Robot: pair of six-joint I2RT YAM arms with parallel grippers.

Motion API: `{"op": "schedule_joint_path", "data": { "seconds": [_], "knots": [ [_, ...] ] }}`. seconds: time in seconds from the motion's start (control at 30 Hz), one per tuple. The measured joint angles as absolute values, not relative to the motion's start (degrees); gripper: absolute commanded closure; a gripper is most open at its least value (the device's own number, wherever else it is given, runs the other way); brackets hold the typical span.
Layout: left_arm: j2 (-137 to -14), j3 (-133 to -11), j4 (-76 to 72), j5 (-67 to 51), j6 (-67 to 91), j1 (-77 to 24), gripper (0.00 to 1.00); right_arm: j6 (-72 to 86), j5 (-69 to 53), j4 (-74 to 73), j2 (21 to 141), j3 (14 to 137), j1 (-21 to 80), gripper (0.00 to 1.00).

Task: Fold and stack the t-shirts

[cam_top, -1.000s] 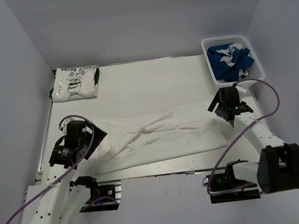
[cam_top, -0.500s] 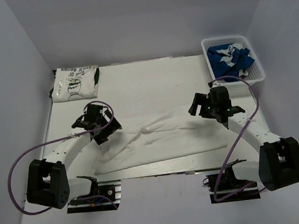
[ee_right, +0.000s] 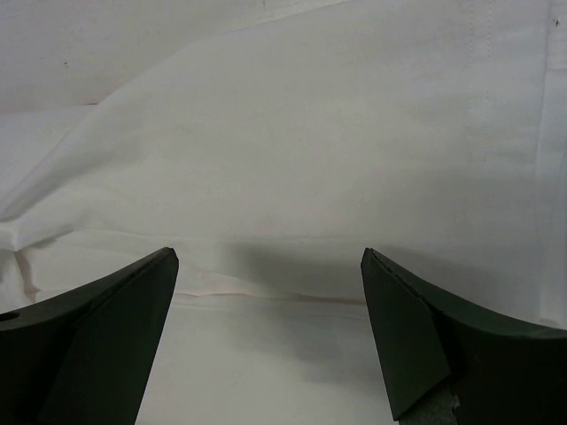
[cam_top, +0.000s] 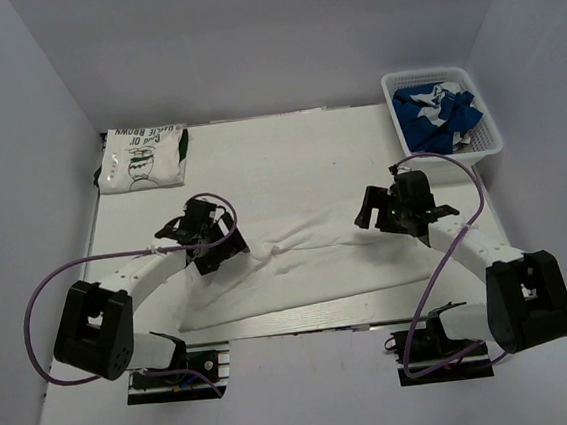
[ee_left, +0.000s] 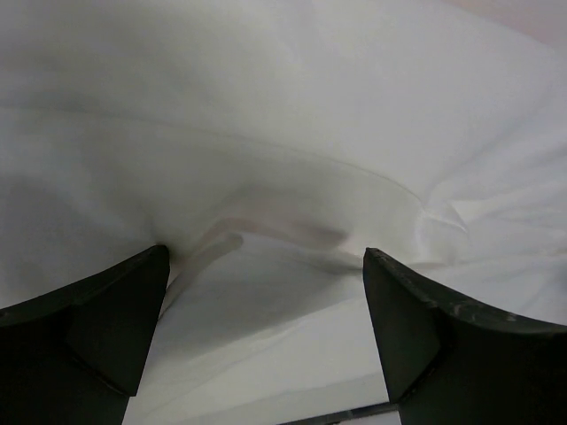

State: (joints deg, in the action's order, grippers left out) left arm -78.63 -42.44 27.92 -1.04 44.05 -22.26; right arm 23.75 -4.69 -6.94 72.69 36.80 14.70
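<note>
A white t-shirt [cam_top: 319, 264] lies spread and wrinkled across the front of the table. My left gripper [cam_top: 217, 247] hovers open over its upper left edge, where a raised fold of the shirt [ee_left: 292, 221] lies between the dark fingers [ee_left: 97, 328]. My right gripper [cam_top: 376, 214] stands open over the shirt's upper right part, with a hem line of the shirt [ee_right: 266, 292] below its fingers [ee_right: 425, 336]. A folded white t-shirt with green print [cam_top: 143, 158] rests at the back left. A blue t-shirt [cam_top: 438, 112] is bunched in the basket.
The white mesh basket [cam_top: 393, 83] stands at the back right corner. The table's metal front edge [cam_top: 304, 319] runs just below the spread shirt. Purple cables loop from both arms.
Both arms swung inward from the table's sides to the spread shirt's upper edge. The left gripper moved right and forward, the right one left. Both stayed open.
</note>
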Motion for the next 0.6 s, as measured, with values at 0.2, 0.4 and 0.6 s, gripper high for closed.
{"op": "schedule_joint_path", "data": {
  "seconds": [0.2,0.4,0.6],
  "knots": [
    [-72.88,-38.96,24.77,-9.80,42.78,-27.20,0.00,23.75,-4.62,-6.83,73.49,36.62,14.70,0.10],
    [-71.26,-38.92,24.67,-17.34,41.91,-32.42,0.00,23.75,-4.25,-6.87,74.13,36.60,14.70,0.10],
    [-69.06,-39.29,24.75,-22.24,40.58,-39.35,0.00,23.73,-3.36,-7.03,73.23,35.53,14.70,0.10]
  ]
}}
